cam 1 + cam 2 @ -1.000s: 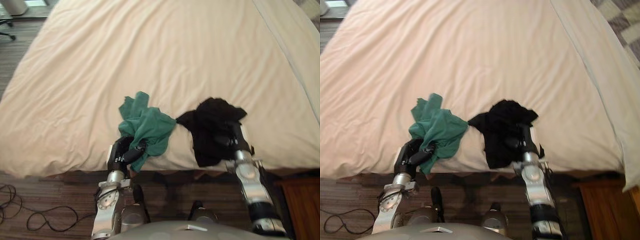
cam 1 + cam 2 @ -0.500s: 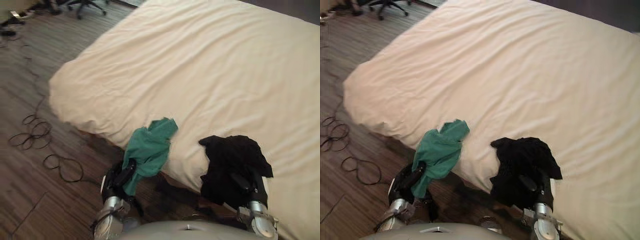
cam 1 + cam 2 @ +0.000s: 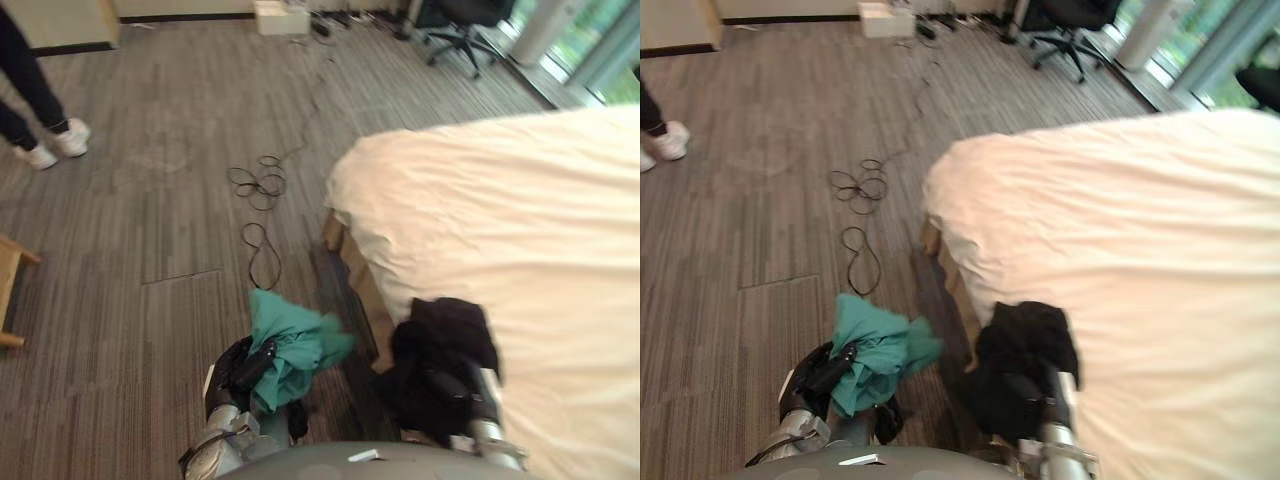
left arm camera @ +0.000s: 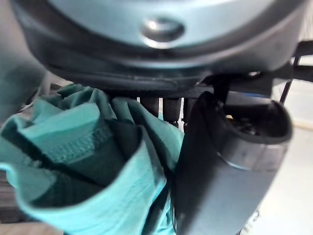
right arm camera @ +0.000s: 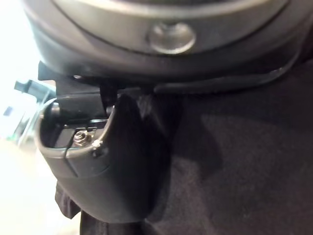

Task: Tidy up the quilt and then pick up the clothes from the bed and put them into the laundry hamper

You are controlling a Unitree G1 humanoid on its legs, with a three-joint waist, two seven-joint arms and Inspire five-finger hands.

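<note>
a: where do we stand, reading from the left?

b: far left, a person's legs [image 3: 30,90] stand on the floor [image 3: 150,220], well apart from us. next comes our left hand [image 3: 238,368], held low and close in, with thumb and fingers clamped on the green garment [image 3: 292,345]. the cloth bunches up above the hand and hangs over the floor, just off the bed's corner.

a: and the right side?

b: our right hand [image 5: 122,166] sits low at the bed's side edge, with the black garment [image 3: 445,325] draped all around it. the wrist view shows the thumb pressed into that cloth, so we read it as gripped. the fingers are buried in the folds.

a: what about the quilt?

b: the quilt [image 3: 520,220] lies flat and fairly smooth over the bed, right out to the corner, so we judge the tidying done. both clothes are off the bed top and in our hands, which puts us in the carrying step.

a: so what does the next move ask of us?

b: we need to get to the laundry hamper, bring each hand over its mouth and open the fingers there. both grips must hold on the way. we think the loose folds of the green garment could slip or drag, and the black one hangs heavy round the wrist, so we'd keep both arms tucked in and raised a little off the bed's edge.
</note>
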